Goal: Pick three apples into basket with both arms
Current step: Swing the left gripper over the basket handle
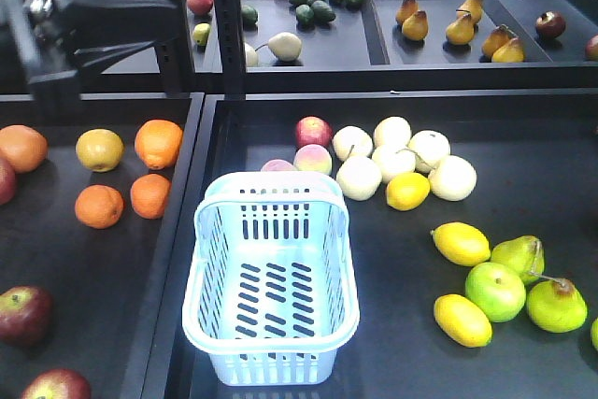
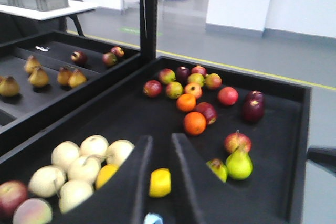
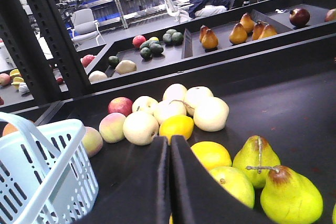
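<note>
Basket (image 1: 271, 362) stands empty at centre; left fingers (image 2: 131, 182), parted, should move right, toward the red apple just behind it, right fingers (image 3: 147, 182) clenched on nothing.

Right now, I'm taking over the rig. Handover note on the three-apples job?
Left gripper: open, empty.
Right gripper: shut, empty.
Basket: empty, upright, handle raised.
Apples: dark red ones lie in the side tray, left of the basket in the front view. None gripped.
Done: nothing yet.
Left: all three apples into the basket.
</note>
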Robot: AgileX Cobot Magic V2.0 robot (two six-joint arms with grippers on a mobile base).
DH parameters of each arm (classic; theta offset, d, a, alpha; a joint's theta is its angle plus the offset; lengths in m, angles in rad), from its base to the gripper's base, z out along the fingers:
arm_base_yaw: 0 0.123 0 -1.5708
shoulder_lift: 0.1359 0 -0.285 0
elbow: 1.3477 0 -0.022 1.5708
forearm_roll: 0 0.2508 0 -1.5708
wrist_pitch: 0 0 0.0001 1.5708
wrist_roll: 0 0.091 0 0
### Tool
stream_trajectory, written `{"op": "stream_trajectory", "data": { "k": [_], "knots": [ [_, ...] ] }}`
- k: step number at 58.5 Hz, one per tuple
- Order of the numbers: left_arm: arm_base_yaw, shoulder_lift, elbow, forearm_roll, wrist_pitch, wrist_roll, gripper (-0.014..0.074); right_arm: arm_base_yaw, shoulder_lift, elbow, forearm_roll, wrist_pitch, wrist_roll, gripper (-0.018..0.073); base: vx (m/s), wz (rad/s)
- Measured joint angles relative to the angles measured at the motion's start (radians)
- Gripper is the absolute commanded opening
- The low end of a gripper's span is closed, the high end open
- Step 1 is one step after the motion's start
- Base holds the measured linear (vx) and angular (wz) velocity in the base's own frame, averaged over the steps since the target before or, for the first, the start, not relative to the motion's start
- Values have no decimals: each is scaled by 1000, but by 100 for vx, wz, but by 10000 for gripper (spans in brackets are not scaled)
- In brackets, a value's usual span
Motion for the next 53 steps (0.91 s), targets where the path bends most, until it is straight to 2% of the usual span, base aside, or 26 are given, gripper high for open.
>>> {"op": "stream_trajectory", "data": {
  "k": [11, 17, 26, 36, 39, 53],
  "knots": [
    [0, 130, -155, 0, -87, -88, 559, 0, 0, 0, 0, 0, 0, -5, 0, 0],
    [-9, 195, -209, 0, -130, -97, 633, 0, 0, 0, 0, 0, 0, -5, 0, 0],
    [-48, 278, -230, 0, -148, -64, 608, 0, 0, 0, 0, 0, 0, -5, 0, 0],
    [-90, 373, -232, 0, -181, 89, 533, 0, 0, 0, 0, 0, 0, -5, 0, 0],
    [-98, 403, -232, 0, -193, 114, 517, 0, 0, 0, 0, 0, 0, -5, 0, 0],
    [-120, 506, -232, 0, -229, 148, 504, 0, 0, 0, 0, 0, 0, -5, 0, 0]
  ]
}}
